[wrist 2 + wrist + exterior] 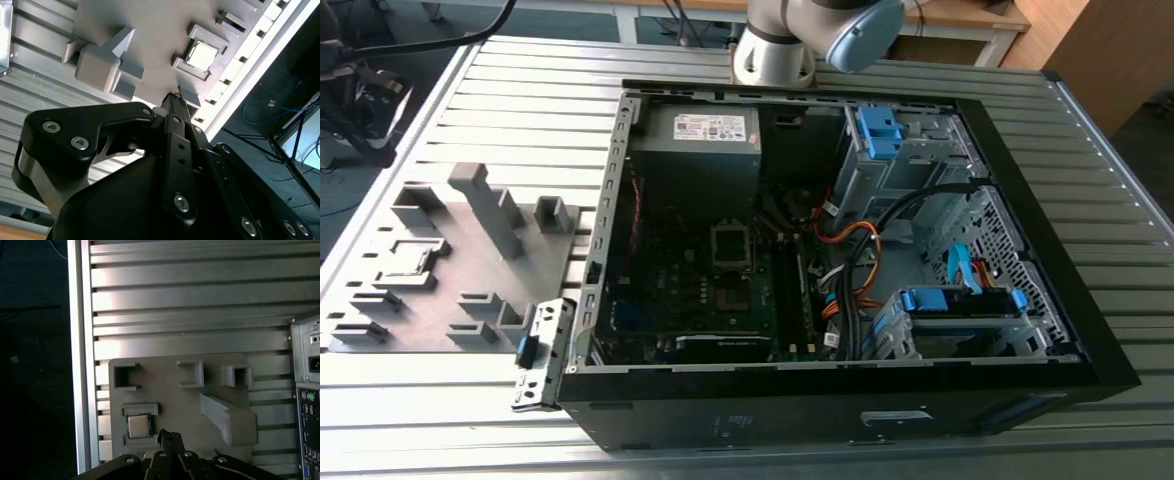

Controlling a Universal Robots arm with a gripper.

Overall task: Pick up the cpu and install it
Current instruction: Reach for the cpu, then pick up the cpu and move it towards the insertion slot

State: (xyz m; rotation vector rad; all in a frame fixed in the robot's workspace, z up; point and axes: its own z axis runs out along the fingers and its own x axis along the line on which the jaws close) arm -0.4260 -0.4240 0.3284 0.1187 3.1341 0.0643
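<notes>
The gripper (169,434) has its black fingertips together, with nothing between them. It hangs over the grey fixture plate (170,400), and its tip is near the cpu (138,426) but apart from it.

The cpu is a flat square chip with a dull silver metal top. It lies in a shallow square pocket of the plate, and low raised walls border the pocket. In the second wrist view the cpu (202,55) shows beyond the gripper (173,96) tip.

A tall slab-shaped block (227,417) and several U-shaped holders rise from the matte plate near the pocket.

In the exterior view the plate (480,290) rests on the ribbed aluminium table (520,90). It sits at 9 o'clock from the open black computer case (854,410), on the exterior view's left. The arm (781,45) stands at 12 o'clock from the case.

Inside the case:
- A grey power supply (696,150) sits at 11 o'clock.
- Blue drive brackets (878,130) sit at 1 o'clock.
- Orange cables (847,240) loop beside the square motherboard socket (731,245) near the centre.
</notes>
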